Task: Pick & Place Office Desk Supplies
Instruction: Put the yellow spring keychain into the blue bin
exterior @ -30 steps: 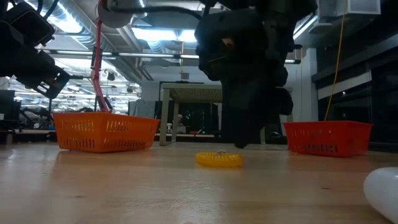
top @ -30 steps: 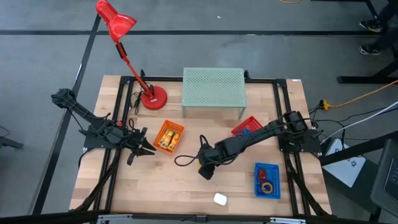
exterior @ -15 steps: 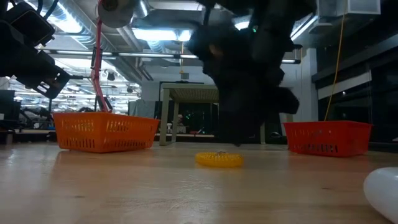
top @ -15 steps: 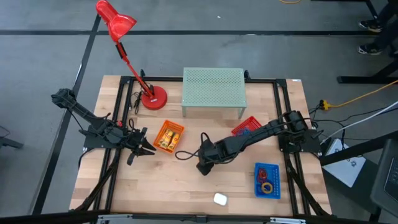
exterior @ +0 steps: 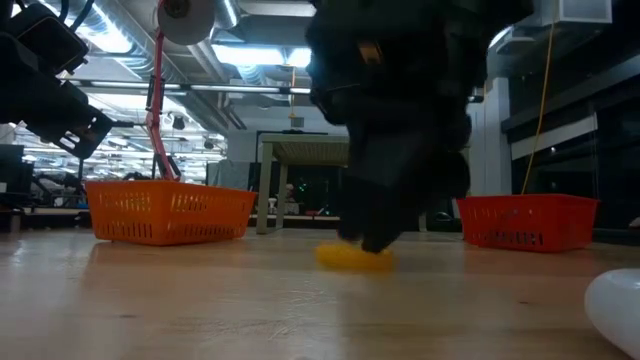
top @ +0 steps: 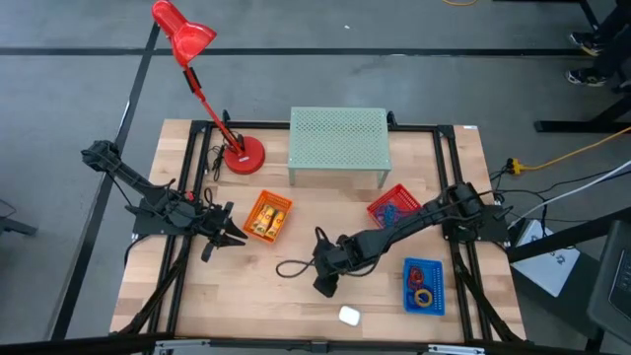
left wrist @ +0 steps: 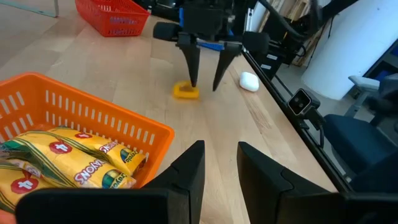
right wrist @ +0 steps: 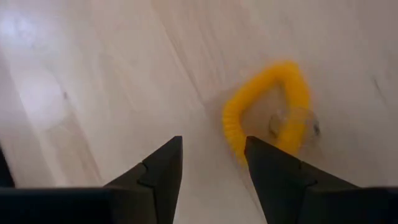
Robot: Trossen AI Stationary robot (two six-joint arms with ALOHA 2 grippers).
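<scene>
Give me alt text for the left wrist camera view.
The right gripper points down at the wooden table, fingers open beside a yellow loop. Nearer, an orange basket holds yellow tubes; a red basket sits beyond.

floor [top: 414, 69]: grey, dark tape lines | ceiling lights [exterior: 250, 55]: bright strips | far table [exterior: 300, 150]: pale-legged | yellow cable [top: 572, 153]: right

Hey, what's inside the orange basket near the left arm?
The orange basket holds stubby yellow tubes with red and green print, lying on their sides. The high view shows about three. The basket's wall and the tubes themselves cover whatever may lie beneath them.
</scene>
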